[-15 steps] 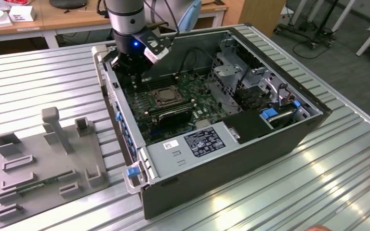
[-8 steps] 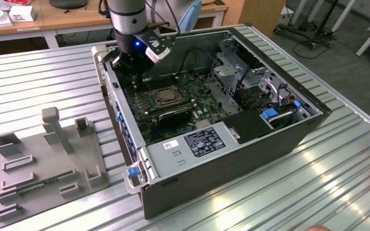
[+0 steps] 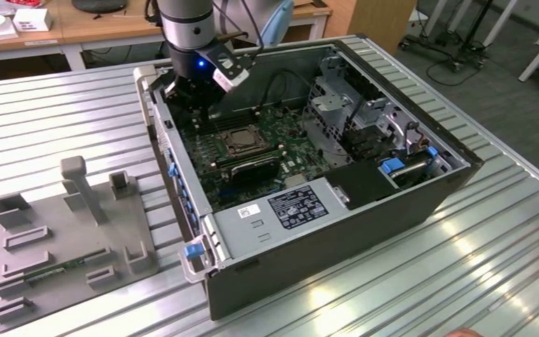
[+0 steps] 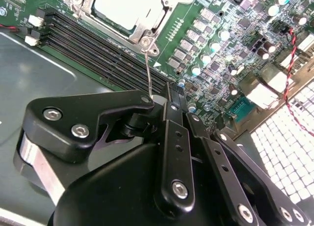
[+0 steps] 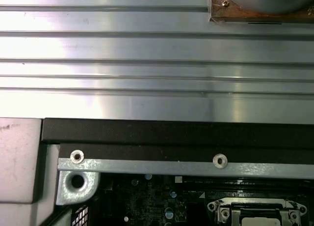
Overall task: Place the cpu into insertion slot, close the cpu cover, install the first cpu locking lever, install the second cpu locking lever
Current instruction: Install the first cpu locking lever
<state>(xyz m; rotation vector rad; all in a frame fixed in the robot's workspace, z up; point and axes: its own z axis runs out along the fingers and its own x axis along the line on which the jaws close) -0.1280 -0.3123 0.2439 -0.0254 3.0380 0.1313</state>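
CPU: the small flat pale silver-tan square cpu [image 4: 121, 9] lies seated in the square insertion slot with silvery metal rim [image 3: 241, 140], on the green motherboard [image 4: 221, 39].
Cover: the thin silvery metal-frame cpu cover [image 4: 147, 30] lies flat around the chip, so by appearance it is closed.
Lever: a thin silvery wire locking lever [image 4: 149, 71] rises from a corner of the slot and stands raised, not latched. Whether it is the first or the second cannot be told.
Progress: judged from this, placing and covering are done and lever work is under way. No other lever can be made out.
Jaws: the black linkage gripper [image 4: 159, 99] has its jaws drawn nearly together on the free end of the locking lever, which appears pinched between them.
Arm pose: in the exterior view the arm descends steeply from above, and the gripper [image 3: 191, 112] is inside the open black and grey computer case [image 3: 344, 232], toward the exterior view's left of the slot, over the long black memory slots [image 4: 98, 49].
Support: the case rests on a ribbed aluminium table [image 3: 64, 119].
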